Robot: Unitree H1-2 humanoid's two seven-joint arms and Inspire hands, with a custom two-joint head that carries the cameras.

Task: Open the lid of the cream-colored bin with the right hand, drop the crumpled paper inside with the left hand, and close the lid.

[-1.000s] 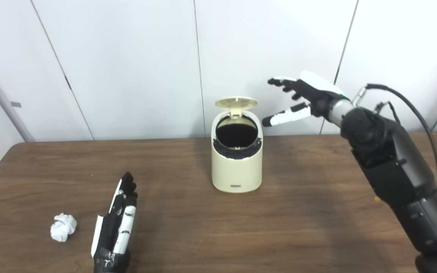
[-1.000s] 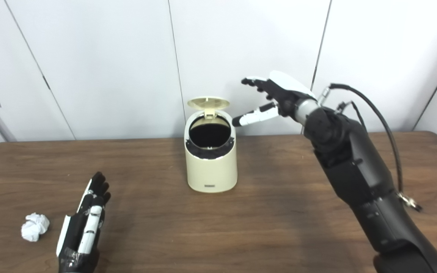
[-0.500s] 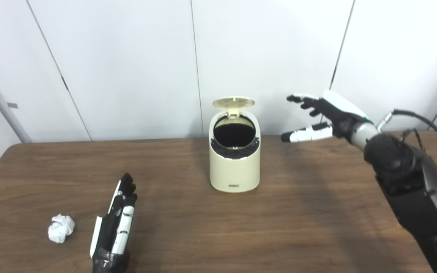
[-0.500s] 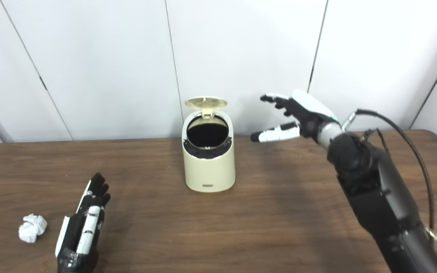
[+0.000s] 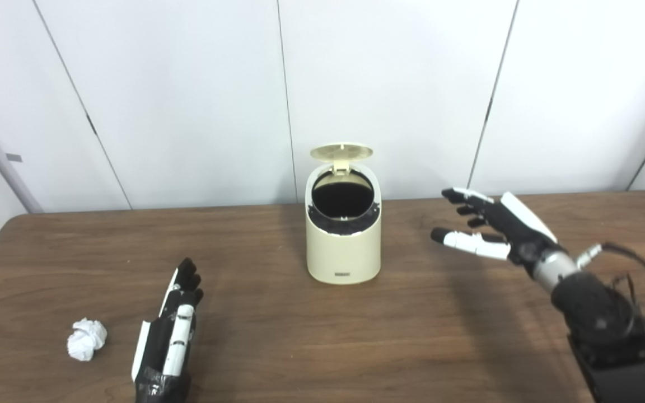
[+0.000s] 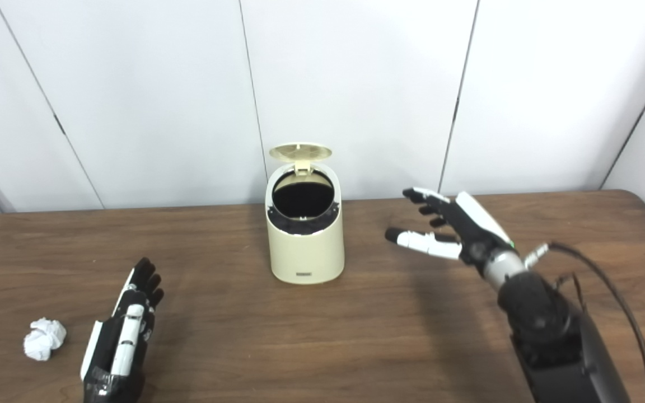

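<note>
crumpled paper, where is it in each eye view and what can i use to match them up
Left eye view: the crumpled paper lies on the table near the lower left, just left of the left hand.
Right eye view: the same paper sits closer to the left edge.
Shared landmark: the cream-colored bin, lid up, at centre.

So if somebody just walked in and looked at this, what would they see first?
Probably the cream-colored bin standing in the middle of the brown table, with its lid flipped up and a dark hole showing inside. Next, the right hand, hanging in the air beside the bin with its fingers spread. Then the left hand, held upright above the table near the front, with the crumpled paper lying just to its left.
</note>
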